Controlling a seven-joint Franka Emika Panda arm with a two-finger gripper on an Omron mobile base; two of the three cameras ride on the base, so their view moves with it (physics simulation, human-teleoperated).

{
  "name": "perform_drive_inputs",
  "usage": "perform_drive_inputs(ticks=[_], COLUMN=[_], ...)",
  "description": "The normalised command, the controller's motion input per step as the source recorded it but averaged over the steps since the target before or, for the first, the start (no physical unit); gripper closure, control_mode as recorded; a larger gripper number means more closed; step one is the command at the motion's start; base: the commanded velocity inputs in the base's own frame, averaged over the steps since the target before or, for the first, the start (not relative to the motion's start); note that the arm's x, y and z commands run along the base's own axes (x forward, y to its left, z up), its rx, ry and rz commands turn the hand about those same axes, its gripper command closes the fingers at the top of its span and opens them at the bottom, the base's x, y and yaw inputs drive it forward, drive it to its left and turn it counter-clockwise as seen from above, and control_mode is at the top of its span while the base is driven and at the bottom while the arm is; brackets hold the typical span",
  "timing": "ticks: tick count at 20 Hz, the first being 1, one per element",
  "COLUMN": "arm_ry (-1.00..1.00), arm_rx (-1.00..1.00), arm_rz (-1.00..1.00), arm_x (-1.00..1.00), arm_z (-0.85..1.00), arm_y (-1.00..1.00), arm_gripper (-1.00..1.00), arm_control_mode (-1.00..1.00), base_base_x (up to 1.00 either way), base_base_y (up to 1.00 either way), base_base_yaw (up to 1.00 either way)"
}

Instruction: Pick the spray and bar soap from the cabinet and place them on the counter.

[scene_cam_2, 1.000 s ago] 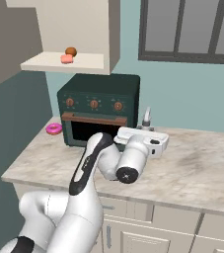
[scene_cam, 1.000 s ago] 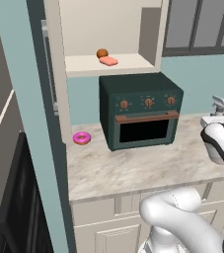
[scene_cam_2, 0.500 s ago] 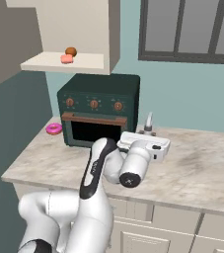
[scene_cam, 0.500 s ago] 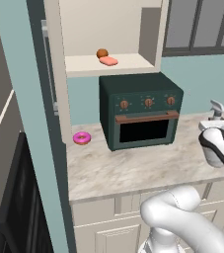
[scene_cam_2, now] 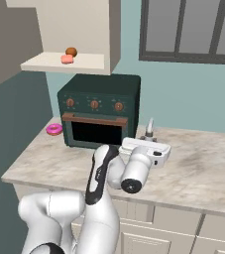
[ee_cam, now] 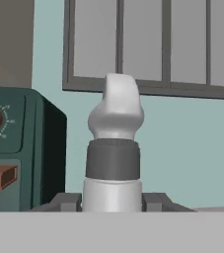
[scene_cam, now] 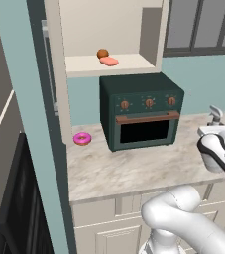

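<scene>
The spray (ee_cam: 114, 148) stands upright between my claw (ee_cam: 112, 201) fingers, which are closed on its body just below the dark collar, with its pale nozzle head rising in front of the window (ee_cam: 148, 44); from the right base view I see it just right of the oven (scene_cam_2: 100, 110), low over the worktop (scene_cam_2: 203, 168), and I cannot tell whether its base already touches the stone; over the last second my hand has sunk and slid a little to the right, away from the oven, so the nozzle now peeks up just behind my wrist rather than standing clear above it; I judge the spray is still being lowered toward the worktop and not yet ready for release; the bar soap (scene_cam: 109, 61) has not moved and lies on the cabinet (scene_cam: 104, 64) shelf beside the small brown ball (scene_cam: 102, 53), so that half of the job is not yet begun; the donut (scene_cam: 82, 138) stays left of the oven.
</scene>
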Motion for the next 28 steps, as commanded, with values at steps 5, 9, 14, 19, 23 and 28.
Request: perform_drive_inputs(ticks=[5, 9, 14, 19, 23, 28], arm_ry=[0.00, 0.00, 0.00, 0.00, 0.00, 0.00], arm_rx=[0.00, 0.00, 0.00, 0.00, 0.00, 0.00], arm_rz=[0.00, 0.00, 0.00, 0.00, 0.00, 0.00], arm_x=[0.07, 0.08, 0.08, 0.06, 0.02, 0.03], arm_z=[-0.27, -0.26, -0.27, -0.26, -0.25, -0.24], arm_y=[-0.01, -0.03, -0.01, -0.02, 0.00, 0.00], arm_gripper=[1.00, 1.00, 1.00, 1.00, 1.00, 1.00], arm_control_mode=[-1.00, -1.00, -1.00, -1.00, -1.00, -1.00], base_base_x=[0.00, 0.00, 0.00, 0.00, 0.00, 0.00], base_base_y=[0.00, 0.00, 0.00, 0.00, 0.00, 0.00], base_base_yaw=[0.00, 0.00, 0.00, 0.00, 0.00, 0.00])
